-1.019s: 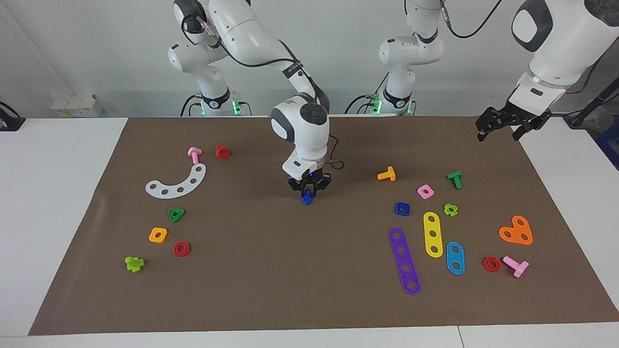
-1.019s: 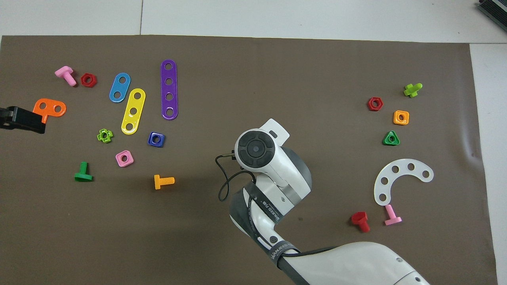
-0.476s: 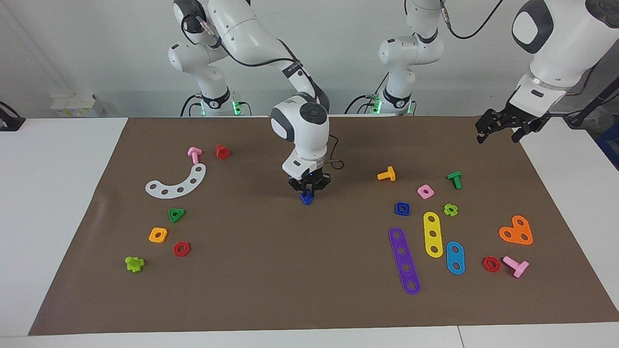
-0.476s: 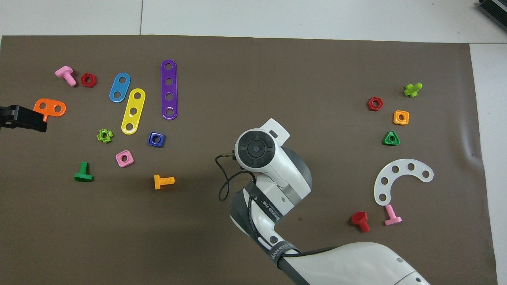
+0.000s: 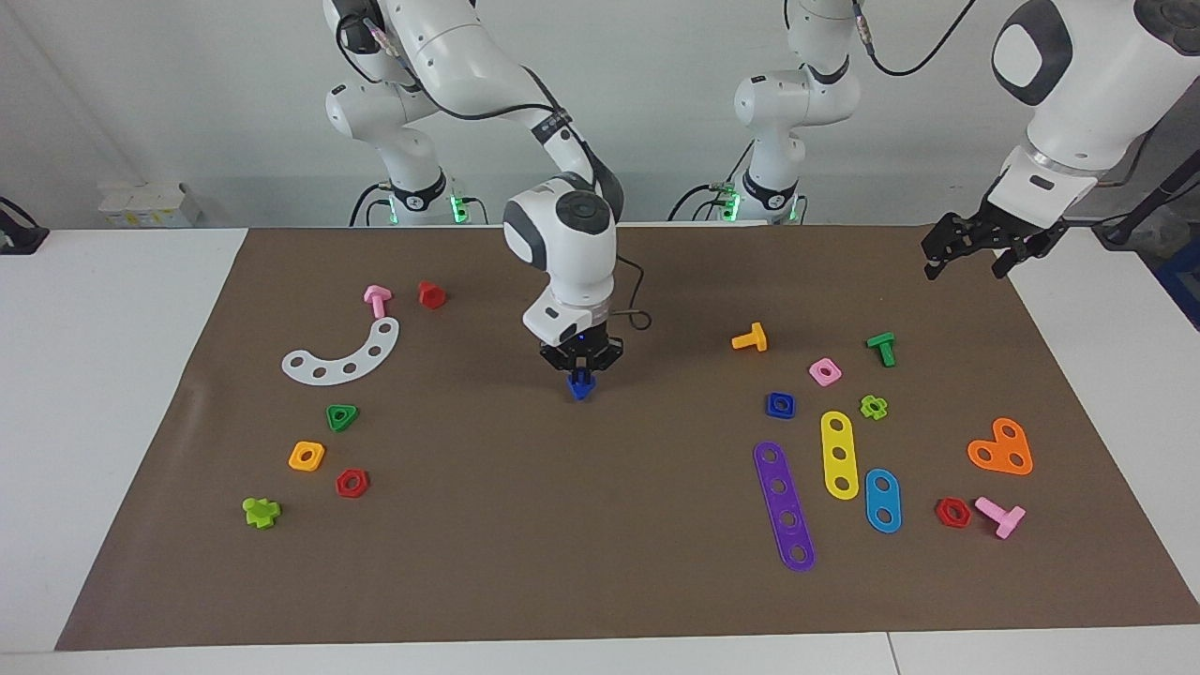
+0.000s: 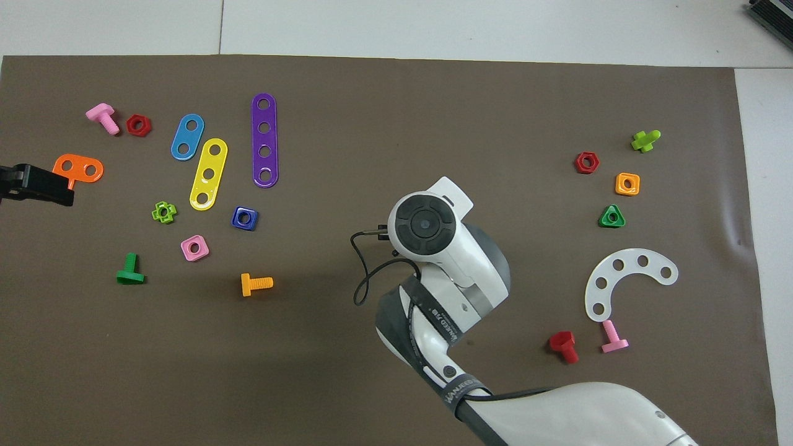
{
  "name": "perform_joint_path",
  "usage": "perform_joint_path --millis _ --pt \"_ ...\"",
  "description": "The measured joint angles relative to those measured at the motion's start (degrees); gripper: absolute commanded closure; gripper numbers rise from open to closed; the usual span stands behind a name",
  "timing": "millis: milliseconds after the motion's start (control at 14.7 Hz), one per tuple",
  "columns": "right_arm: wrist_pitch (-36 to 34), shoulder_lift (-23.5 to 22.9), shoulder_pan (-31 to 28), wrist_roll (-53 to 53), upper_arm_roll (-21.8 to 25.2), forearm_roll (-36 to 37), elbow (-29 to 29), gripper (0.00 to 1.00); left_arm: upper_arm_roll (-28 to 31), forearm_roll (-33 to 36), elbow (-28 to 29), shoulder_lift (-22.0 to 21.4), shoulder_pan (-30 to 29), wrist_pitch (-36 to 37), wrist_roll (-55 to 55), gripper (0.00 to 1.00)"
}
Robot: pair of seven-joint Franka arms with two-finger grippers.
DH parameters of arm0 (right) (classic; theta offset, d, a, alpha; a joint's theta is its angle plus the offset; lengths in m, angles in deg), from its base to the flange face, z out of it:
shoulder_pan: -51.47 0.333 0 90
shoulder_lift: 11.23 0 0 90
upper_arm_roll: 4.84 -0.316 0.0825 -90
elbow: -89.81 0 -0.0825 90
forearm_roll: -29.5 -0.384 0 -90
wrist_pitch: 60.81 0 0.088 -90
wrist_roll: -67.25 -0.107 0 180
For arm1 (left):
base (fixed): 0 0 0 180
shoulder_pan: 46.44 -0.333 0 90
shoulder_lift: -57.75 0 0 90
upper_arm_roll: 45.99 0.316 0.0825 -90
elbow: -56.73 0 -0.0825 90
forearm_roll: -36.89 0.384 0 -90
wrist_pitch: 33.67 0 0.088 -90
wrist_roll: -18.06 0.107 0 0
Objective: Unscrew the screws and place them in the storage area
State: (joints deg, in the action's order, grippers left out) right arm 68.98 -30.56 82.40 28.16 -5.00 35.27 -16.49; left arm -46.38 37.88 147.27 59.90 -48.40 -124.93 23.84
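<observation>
Now we see the right gripper (image 5: pixel 581 367) clamped shut on the blue bolt (image 5: pixel 581 385), lifted just off the brown mat (image 5: pixel 600 581) near the table's middle. A second ago the bolt sat lower under the jaws as they were closing; since then the arm has shifted a bit toward its own end of the table and raised. We read that as grasp done, carry starting. In the overhead view the right arm's wrist hides both bolt and fingers. Its matching blue square nut (image 5: pixel 780 405) lies separate on the mat, beside the purple strip (image 5: pixel 784 506) and the yellow strip (image 5: pixel 839 454), so we judge the unscrewing finished. Over the middle of the mat's edge at its own end, the left gripper (image 5: pixel 970 246) waits, jaws spread, nothing held. Storage area isn't marked, so we can't tell the drop spot.
</observation>
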Motion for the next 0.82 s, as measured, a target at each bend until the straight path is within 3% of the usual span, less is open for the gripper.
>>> perform_joint_path --millis 340,612,816 --pt "0.0 7.4 -10.1 5.4 0.1 0.0 -7.7 1.0 0.0 0.0 0.0 0.0 0.0 0.0 0.0 0.0" --pt "0.2 7.7 -19.1 14.9 0.2 0.0 -8.9 1.0 0.4 0.0 -0.3 -0.1 0.0 -0.2 0.0 0.0" --pt "1.4 7.6 -22.7 18.3 0.2 0.0 -9.7 1.0 0.4 0.0 -1.1 -0.3 0.0 -0.2 0.0 0.0"
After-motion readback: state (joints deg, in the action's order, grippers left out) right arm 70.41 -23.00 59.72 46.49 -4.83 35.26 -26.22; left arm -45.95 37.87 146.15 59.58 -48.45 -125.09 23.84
